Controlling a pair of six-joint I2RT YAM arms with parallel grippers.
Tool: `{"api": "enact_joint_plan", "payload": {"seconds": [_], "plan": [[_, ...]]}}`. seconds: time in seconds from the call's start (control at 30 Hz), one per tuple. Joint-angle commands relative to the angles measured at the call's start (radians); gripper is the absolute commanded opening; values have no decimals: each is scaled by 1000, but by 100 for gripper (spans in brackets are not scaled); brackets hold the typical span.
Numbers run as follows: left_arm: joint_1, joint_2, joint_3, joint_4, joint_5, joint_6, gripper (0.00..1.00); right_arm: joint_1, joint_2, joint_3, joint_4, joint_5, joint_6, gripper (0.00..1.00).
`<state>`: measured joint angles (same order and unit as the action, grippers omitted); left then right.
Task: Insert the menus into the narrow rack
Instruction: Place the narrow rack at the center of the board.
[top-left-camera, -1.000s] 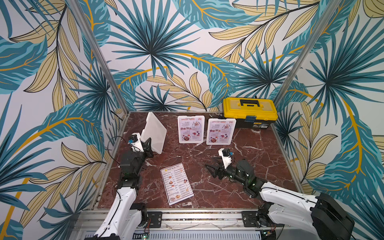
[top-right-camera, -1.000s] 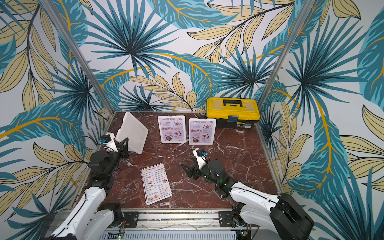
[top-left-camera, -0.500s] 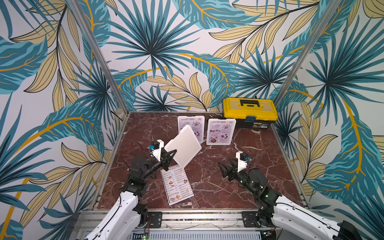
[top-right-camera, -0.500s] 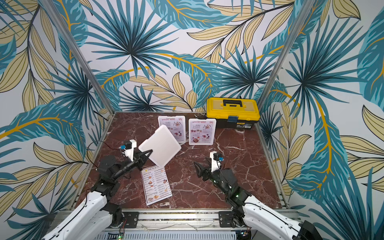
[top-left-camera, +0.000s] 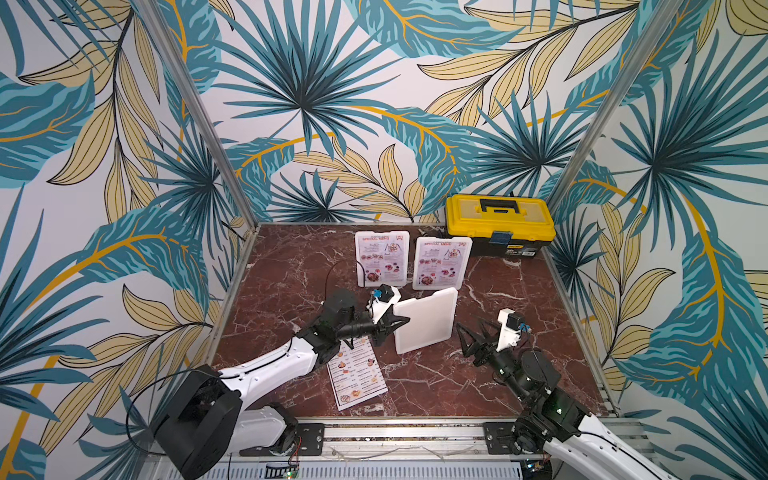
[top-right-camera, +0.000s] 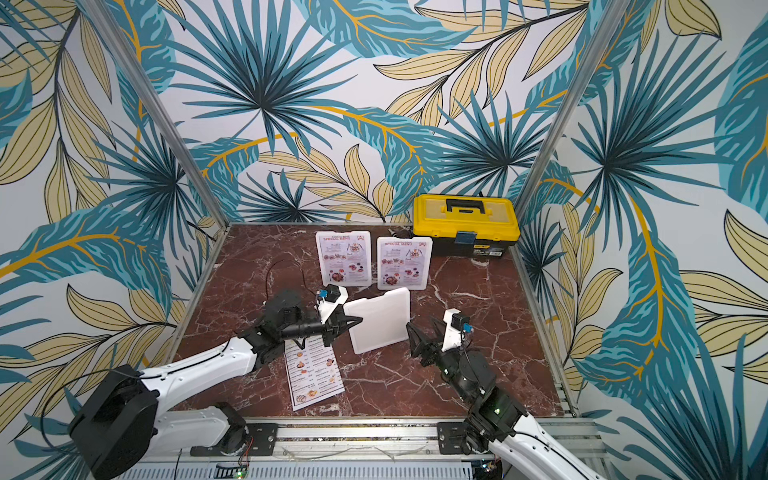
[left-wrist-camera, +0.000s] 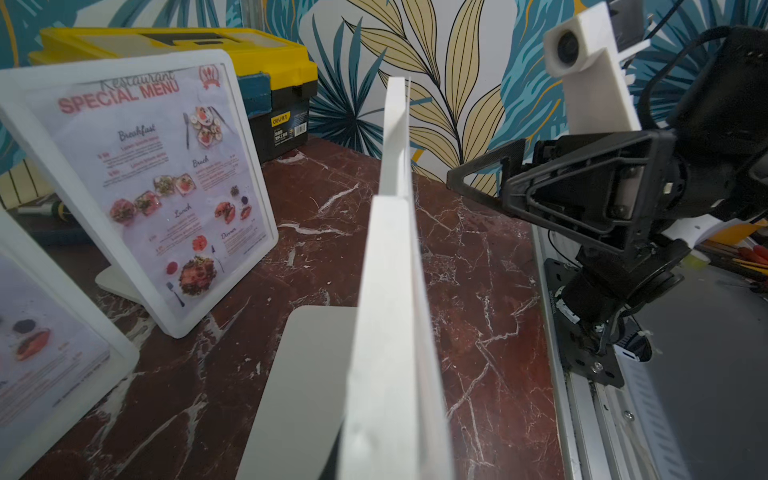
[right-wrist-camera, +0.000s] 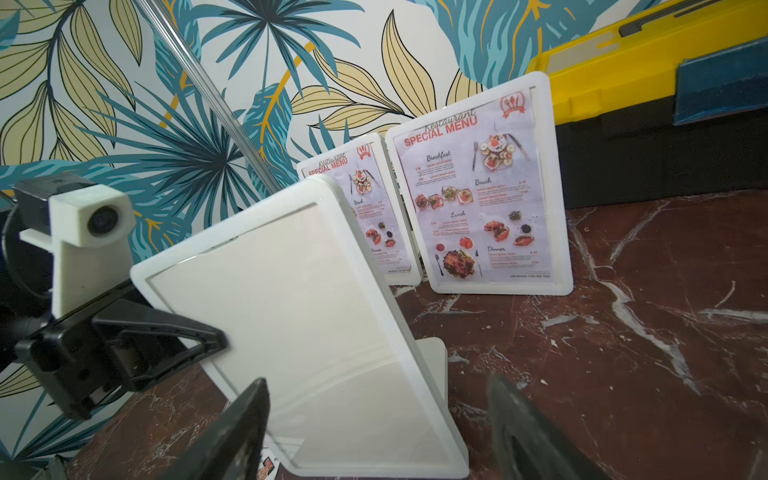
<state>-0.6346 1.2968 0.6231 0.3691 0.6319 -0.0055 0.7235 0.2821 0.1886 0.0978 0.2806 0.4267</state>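
At mid-table, the left gripper (top-left-camera: 392, 327) is clamped on the side edge of the empty rack (top-left-camera: 426, 320), a white frame whose face shows blank in the right wrist view; whether its foot sits on the table (top-left-camera: 286, 266) I cannot tell. The right gripper (top-left-camera: 468, 341) hangs just beside the rack's other side, jaws spread wide and holding nothing. The loose menu (top-left-camera: 359, 374) lies flat near the front edge, its upper end under the left arm. At the back, two filled racks (top-left-camera: 382, 259) stand side by side showing "SPECIAL MENU" sheets, near a toolbox (top-left-camera: 498, 222). The step in hand looks like positioning the rack for loading. Next, I judge, the right gripper must lift the thin sheet off the marble by an edge and line it up with the narrow slot while the left steadies the frame
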Motion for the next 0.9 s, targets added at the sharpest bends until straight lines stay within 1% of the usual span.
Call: {"api": "enact_joint_plan", "payload": {"seconds": [0.0, 0.1, 0.2, 0.33, 0.37, 0.4, 0.47, 0.53, 0.67, 0.87], "plan": [[7, 86, 77, 64, 94, 65, 8, 3, -28, -7, -76, 27, 14, 82], [14, 161, 110, 63, 120, 69, 7, 2, -21, -8, -68, 35, 18, 83], [37, 195, 125, 63, 152, 69, 7, 2, 10, -7, -45, 34, 20, 83], [87, 236, 139, 64, 171, 52, 13, 3, 79, -7, 9, 35, 21, 83], [100, 246, 144, 64, 169, 41, 15, 2, 100, -6, 27, 34, 21, 83], [109, 254, 147, 64, 161, 34, 19, 2, 122, -7, 42, 33, 22, 83], [115, 262, 145, 64, 95, 34, 28, 2, 166, -6, 79, 28, 24, 83], [115, 267, 142, 64, 55, 37, 32, 2, 203, -1, 102, 24, 24, 83], [115, 263, 138, 64, 44, 50, 37, 2, 255, 3, 139, 20, 27, 83], [115, 233, 121, 63, -19, 59, 42, 2, 298, 6, 170, 25, 29, 83]]}}
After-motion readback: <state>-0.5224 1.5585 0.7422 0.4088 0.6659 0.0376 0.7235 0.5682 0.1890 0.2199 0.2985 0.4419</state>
